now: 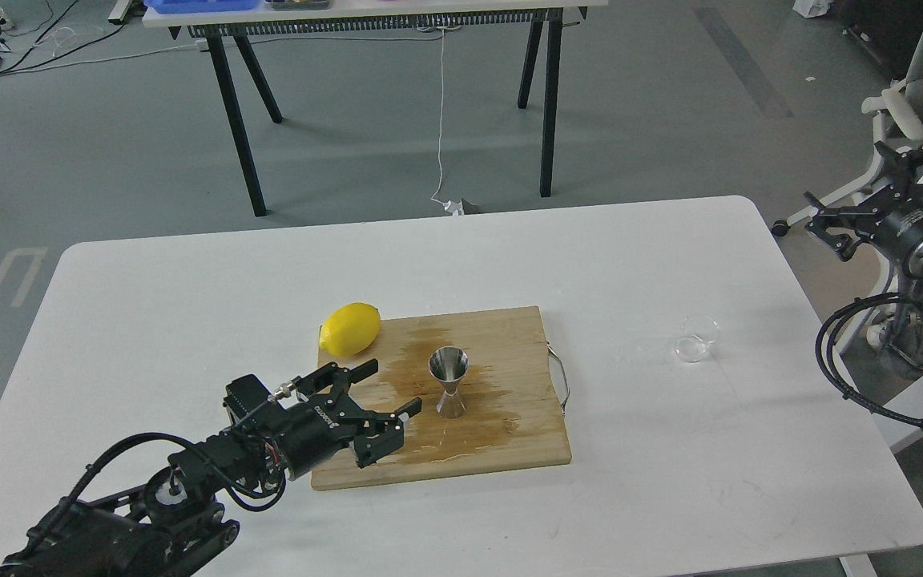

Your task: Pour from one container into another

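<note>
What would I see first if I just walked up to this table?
Probably the bright yellow lemon, lying at the far left corner of the wooden board. Next, the shiny steel jigger standing upright mid-board in a wet patch, with the left end effector open just left of it. The tiny clear glass cup hides far right.

Jigger [448, 383] upright on board [509, 449], lemon [350, 328] at its back-left corner, glass cup [696, 339] well right on table [189, 304]
</note>
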You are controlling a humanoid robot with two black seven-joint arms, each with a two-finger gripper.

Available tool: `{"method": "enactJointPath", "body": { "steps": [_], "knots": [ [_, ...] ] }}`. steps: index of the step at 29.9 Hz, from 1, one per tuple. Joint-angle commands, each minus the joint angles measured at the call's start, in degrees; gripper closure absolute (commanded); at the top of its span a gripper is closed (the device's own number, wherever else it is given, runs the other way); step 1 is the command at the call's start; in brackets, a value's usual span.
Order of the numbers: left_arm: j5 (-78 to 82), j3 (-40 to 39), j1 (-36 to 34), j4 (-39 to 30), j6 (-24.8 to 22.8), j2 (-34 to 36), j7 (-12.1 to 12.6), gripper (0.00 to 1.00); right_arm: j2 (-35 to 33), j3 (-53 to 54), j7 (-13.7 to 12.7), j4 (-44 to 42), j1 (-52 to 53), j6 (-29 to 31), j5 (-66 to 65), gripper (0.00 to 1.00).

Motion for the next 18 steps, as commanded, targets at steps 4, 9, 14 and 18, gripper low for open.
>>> {"method": "enactJointPath", "body": {
  "steps": [4,9,14,18],
  "knots": [
    [-19.0,-1.2,-1.8,-12.0,-3.1,14.8,0.0,0.03,0.1,0.5,0.1,0.0,0.0,0.0,0.1,0.01],
    [-39.3,-7.9,-7.4,-11.8,-29.3,19.8,0.0,0.03,0.3,0.5,0.0,0.0,0.0,0.0,0.2,0.01],
    [-55.7,-13.0,-12.2,-4.2,-56.0,23.0,0.0,0.02,1.0,0.5,0.0,0.0,0.0,0.0,0.2,0.01],
    [-62.1,-14.4,-16.1,2.5,-56.0,23.1,0.0,0.02,3.2,-0.2,-0.7,-0.2,0.7,0.0,0.2,0.01]
  ]
}}
